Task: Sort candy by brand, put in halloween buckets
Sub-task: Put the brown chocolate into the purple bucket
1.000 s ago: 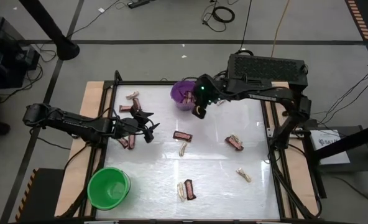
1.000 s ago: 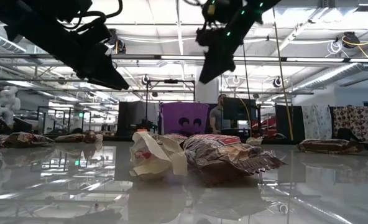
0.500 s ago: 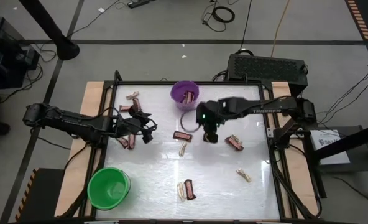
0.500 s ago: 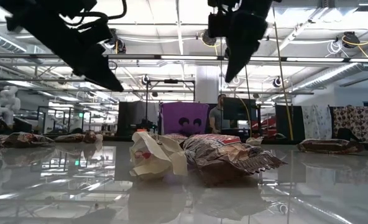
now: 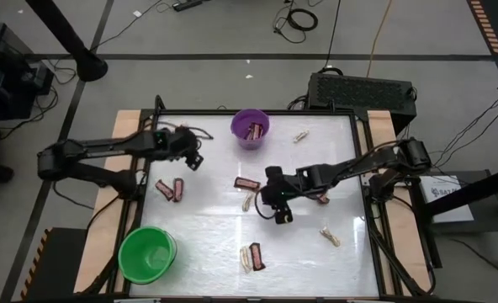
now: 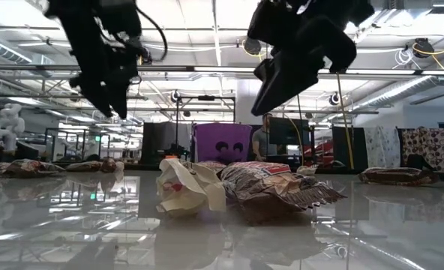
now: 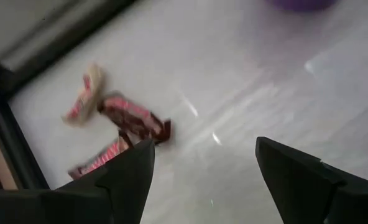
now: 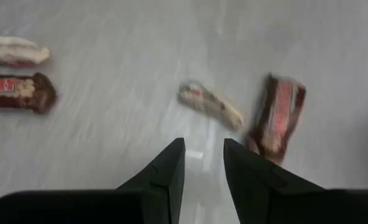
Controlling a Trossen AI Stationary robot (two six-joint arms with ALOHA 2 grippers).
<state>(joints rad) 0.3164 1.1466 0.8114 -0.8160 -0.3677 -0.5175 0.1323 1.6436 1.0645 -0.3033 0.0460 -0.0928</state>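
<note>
Dark right gripper (image 5: 280, 211) empty, fingers slightly parted, mid-table, left gripper (image 5: 194, 157) spread wide near purple bucket (image 5: 250, 128).

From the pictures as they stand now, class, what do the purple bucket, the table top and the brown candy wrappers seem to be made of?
Purple bucket: probably plastic, with an even, smooth colour.
Table top: a glossy white sheet, maybe laminate or acrylic; it mirrors the ceiling lights.
Brown candy wrapper: thin crinkled film, plastic or foil; it shows creases and shine.
</note>
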